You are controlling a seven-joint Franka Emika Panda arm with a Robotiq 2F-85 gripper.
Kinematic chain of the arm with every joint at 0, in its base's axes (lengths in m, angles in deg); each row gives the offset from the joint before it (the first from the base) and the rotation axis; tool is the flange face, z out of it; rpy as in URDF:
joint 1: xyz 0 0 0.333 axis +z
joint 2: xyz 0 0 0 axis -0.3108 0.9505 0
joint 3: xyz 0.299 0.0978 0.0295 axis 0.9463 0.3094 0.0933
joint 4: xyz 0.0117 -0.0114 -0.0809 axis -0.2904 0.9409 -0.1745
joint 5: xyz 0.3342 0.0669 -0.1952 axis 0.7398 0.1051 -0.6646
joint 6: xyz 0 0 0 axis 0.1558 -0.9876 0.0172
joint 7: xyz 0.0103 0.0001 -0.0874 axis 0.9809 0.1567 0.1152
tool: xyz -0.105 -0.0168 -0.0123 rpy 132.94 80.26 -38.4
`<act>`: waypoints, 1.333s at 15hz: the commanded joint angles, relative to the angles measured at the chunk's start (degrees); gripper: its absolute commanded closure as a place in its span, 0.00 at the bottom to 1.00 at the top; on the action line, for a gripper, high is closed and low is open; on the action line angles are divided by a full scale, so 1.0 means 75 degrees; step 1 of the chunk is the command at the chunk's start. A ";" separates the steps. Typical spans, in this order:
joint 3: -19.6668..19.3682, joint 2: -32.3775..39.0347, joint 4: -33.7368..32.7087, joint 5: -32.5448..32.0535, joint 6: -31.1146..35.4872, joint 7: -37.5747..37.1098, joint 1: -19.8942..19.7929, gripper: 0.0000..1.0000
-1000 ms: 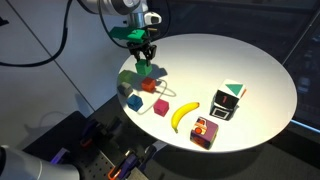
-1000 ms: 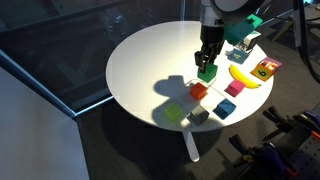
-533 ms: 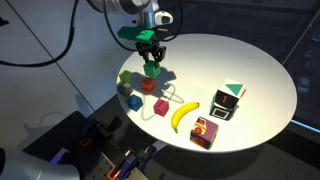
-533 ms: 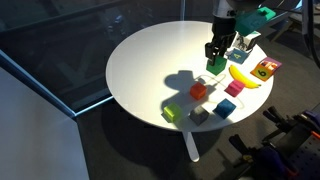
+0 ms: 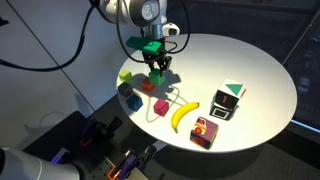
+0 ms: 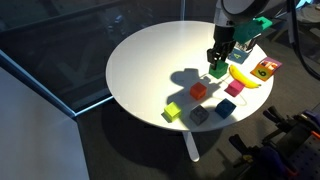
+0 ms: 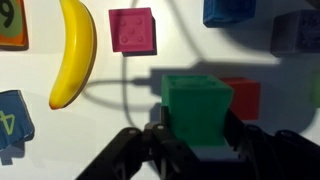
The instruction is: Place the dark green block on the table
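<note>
My gripper is shut on the dark green block and holds it well above the white round table, over the cluster of small cubes. In an exterior view the gripper hangs with the block between a red cube and the banana. In the wrist view the green block sits between my two fingers, with the red cube right behind it on the table.
Around the block lie a pink cube, a blue cube, a grey cube, a lime cube and a banana. A black box with white-and-teal top and a colourful box stand beyond the banana.
My gripper has carried the green block sideways over the table, away from the lime and blue cubes and towards the banana. The other objects have not moved.
</note>
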State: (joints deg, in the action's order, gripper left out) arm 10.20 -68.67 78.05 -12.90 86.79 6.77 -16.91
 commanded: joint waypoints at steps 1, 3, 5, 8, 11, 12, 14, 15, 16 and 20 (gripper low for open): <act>-0.0037 0.0579 -0.0486 -0.0034 0.0068 0.0014 -0.0077 0.72; -0.0081 0.0832 -0.0672 -0.0033 0.0130 -0.0004 -0.0098 0.72; -0.0116 0.1083 -0.0868 -0.0021 0.0194 0.0007 -0.0142 0.72; -0.0137 0.1451 -0.1159 0.0000 0.0331 0.0059 -0.0228 0.72; -0.0082 0.1772 -0.1409 0.0085 0.0498 0.0145 -0.0321 0.72; -0.0033 0.1857 -0.1458 0.0140 0.0617 0.0203 -0.0353 0.72; 0.0039 0.2023 -0.1600 0.0223 0.0736 0.0235 -0.0374 0.72; 0.0071 0.2091 -0.1665 0.0253 0.0778 0.0236 -0.0374 0.72; 0.0112 0.2158 -0.1750 0.0291 0.0772 0.0233 -0.0368 0.72; 0.0222 0.2341 -0.2038 0.0404 0.0755 0.0150 -0.0306 0.72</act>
State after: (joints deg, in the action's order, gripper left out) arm 10.94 -52.49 65.39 -11.11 92.58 6.81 -18.75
